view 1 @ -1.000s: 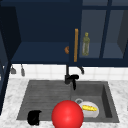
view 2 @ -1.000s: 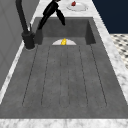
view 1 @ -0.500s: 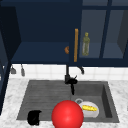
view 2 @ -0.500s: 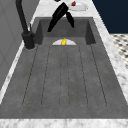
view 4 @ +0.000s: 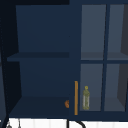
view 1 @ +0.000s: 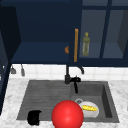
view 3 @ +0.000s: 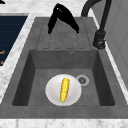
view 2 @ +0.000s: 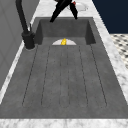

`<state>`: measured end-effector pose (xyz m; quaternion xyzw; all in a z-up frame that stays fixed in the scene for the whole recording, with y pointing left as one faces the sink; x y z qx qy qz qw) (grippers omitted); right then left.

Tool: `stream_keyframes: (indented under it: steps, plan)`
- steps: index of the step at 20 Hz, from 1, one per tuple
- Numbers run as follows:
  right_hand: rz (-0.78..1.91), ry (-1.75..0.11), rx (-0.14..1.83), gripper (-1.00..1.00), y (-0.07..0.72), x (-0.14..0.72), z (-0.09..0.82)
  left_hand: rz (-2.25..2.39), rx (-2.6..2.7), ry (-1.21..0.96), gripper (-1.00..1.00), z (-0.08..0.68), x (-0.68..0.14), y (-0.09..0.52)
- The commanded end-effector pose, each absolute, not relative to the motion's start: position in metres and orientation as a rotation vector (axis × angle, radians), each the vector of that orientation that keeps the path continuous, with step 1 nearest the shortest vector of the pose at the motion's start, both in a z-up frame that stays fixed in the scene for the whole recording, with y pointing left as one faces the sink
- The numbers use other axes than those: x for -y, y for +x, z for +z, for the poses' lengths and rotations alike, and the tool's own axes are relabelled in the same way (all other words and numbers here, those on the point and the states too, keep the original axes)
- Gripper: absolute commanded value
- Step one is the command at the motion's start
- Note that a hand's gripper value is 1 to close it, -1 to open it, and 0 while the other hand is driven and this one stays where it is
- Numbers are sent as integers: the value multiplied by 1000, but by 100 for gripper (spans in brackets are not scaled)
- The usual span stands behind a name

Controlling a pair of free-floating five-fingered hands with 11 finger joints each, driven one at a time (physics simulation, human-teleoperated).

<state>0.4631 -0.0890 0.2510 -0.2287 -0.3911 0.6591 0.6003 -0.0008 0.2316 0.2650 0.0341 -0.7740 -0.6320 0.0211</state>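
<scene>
Left hand (view 3: 61, 16) hangs over the drainboard (view 3: 65, 37), fingers straight, holding nothing. To its right, corn (view 3: 64, 89) lies on a plate (view 3: 51, 92). I judge it light, stiff and roll-prone, best gripped mid-cob.

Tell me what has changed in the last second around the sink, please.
Only the hands moved. The hand in the left side view has clearly shifted above the far end of the sink, to the right and a little up in the picture. The left hand shifted slightly; the red ball and the corn on its plate stayed as they were.
</scene>
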Motion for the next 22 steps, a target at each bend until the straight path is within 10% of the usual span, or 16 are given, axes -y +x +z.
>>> stream_keyframes:
  steps: [1, 16, 22]
  plan:
    - [1518, -692, 882, -100, 458, 96, 256, -1959, 2399, 106, 0, 265, -232, -1]
    - [1359, -1262, 905, -100, 466, 93, 251, -1959, 2399, 106, 0, 265, -232, -1]
    - [1336, -1139, 954, -100, 497, 107, 218, -1959, 2399, 106, 0, 265, -232, -1]
